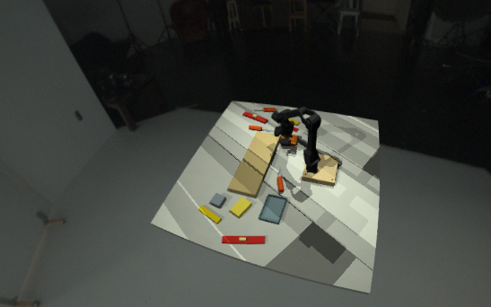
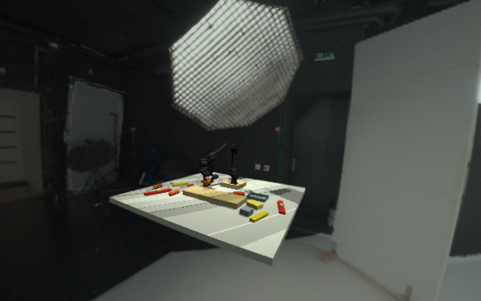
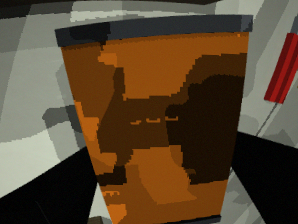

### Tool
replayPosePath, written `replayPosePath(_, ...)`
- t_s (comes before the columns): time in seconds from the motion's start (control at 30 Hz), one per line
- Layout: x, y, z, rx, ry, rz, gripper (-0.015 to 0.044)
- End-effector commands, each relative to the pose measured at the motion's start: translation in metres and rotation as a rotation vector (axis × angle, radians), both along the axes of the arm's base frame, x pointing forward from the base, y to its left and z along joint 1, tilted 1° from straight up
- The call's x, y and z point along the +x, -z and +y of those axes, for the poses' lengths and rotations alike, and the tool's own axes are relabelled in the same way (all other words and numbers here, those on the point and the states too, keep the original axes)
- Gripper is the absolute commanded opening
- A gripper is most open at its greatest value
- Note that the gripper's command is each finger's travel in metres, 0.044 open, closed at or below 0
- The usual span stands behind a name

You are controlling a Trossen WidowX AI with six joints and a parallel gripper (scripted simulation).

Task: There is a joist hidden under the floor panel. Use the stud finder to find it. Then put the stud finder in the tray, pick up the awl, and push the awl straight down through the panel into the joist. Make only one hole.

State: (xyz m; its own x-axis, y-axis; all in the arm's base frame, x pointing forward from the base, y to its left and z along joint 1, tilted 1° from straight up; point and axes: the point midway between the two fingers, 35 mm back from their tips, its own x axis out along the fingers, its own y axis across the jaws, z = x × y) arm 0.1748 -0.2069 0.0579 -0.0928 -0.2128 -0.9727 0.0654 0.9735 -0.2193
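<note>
My gripper (image 1: 288, 139) (image 2: 207, 179) (image 3: 161, 143) is shut on the orange stud finder (image 1: 291, 141) (image 2: 207, 182) (image 3: 155, 175), whose dark end bar shows at the top of the wrist view. It is low beside the far end of the tan floor panel (image 1: 252, 166) (image 2: 214, 196), on the arm's side; I cannot tell its exact clearance. The blue-grey tray (image 1: 273, 209) (image 2: 258, 197) holds nothing. Orange-handled tools lie near the panel's middle (image 1: 280, 184) (image 2: 238, 193), beyond its far end (image 1: 255, 128) (image 2: 174, 193) and at the far edge (image 1: 268, 109) (image 2: 157, 186). Which one is the awl I cannot tell.
A yellow block (image 1: 241, 207) (image 2: 254, 204), a grey block (image 1: 218, 200) (image 2: 246, 211), a yellow bar (image 1: 210, 214) (image 2: 258, 216) and a red level (image 1: 243, 240) (image 2: 281, 207) lie near the tray. Another red level (image 1: 255, 118) (image 2: 157, 192) lies far off. A red-handled tool (image 3: 282, 70) is near the gripper.
</note>
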Motion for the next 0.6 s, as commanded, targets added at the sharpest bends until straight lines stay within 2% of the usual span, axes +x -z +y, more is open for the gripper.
replayPosePath(0.0, -0.0008, -0.0020, 0.0011, -0.041, 0.004, -0.005, 0.0000)
replayPosePath(0.57, -0.0004, 0.0009, 0.0040, -0.155, 0.002, 0.014, 0.0000)
